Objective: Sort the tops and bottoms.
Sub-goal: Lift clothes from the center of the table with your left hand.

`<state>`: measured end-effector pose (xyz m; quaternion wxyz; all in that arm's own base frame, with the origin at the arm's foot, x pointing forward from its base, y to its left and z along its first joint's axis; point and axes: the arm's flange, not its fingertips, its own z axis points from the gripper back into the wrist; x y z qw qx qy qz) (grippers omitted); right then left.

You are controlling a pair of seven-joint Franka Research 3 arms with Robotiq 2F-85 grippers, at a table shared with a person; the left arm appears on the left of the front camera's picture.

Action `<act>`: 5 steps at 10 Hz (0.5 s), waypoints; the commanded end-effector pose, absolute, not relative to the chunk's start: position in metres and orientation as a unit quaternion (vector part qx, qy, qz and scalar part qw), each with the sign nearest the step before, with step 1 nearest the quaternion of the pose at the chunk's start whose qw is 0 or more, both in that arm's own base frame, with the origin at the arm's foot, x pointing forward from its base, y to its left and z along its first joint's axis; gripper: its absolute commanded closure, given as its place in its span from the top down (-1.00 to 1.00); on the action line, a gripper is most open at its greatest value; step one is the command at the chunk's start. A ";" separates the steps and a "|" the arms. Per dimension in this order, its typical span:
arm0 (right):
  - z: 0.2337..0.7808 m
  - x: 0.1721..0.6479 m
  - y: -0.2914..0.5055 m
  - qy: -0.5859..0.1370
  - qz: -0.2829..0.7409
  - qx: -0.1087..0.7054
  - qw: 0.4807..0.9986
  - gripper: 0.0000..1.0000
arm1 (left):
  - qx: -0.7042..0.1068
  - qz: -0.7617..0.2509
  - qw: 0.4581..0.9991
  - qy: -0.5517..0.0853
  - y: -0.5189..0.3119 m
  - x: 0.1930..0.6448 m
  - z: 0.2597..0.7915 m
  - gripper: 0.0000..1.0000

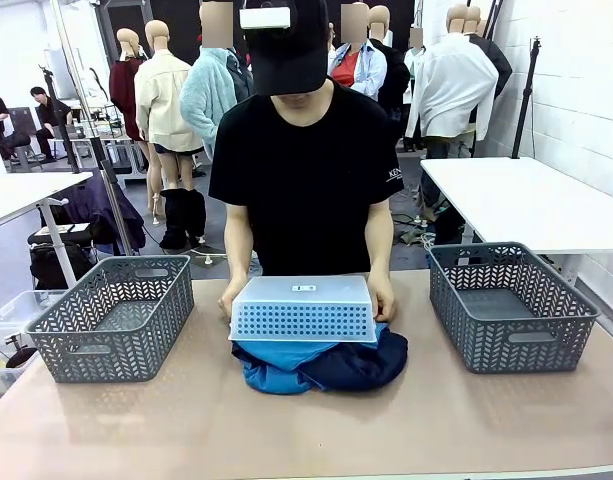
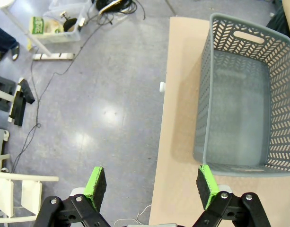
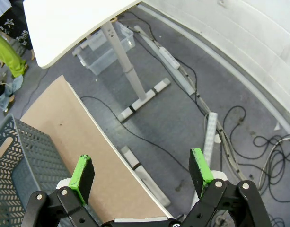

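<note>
A heap of clothes lies at the table's middle in the front view: a bright sky-blue top (image 1: pixel 281 362) and a dark navy bottom (image 1: pixel 361 363) poke out from under an upturned pale-blue perforated bin (image 1: pixel 303 308). The person holds that bin down with a hand (image 1: pixel 231 297) at each side. My left gripper (image 2: pixel 152 184) hangs open over the table's edge and the floor, beside the left grey basket (image 2: pixel 241 94). My right gripper (image 3: pixel 142 172) is open too, above the table's corner and the floor, near the right grey basket (image 3: pixel 19 161).
Two grey mesh baskets stand on the tan table (image 1: pixel 286 430), the left basket (image 1: pixel 114 318) and the right basket (image 1: pixel 508 303), both holding nothing. A white table (image 3: pixel 64 23) and cables on the floor lie beyond the right edge.
</note>
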<state>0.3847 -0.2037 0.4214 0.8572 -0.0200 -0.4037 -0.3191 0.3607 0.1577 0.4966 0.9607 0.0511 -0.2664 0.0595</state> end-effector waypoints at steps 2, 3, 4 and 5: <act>0.422 0.384 -0.204 -0.400 -0.314 -0.025 0.860 1.00 | 0.054 0.057 0.960 -0.269 0.158 0.361 0.497 1.00; 0.422 0.384 -0.204 -0.400 -0.314 -0.025 0.860 1.00 | 0.054 0.057 0.960 -0.269 0.158 0.361 0.497 1.00; 0.422 0.384 -0.204 -0.400 -0.314 -0.025 0.860 1.00 | 0.054 0.057 0.960 -0.269 0.158 0.361 0.497 1.00; 0.422 0.384 -0.204 -0.400 -0.314 -0.025 0.860 1.00 | 0.054 0.057 0.960 -0.269 0.158 0.361 0.497 1.00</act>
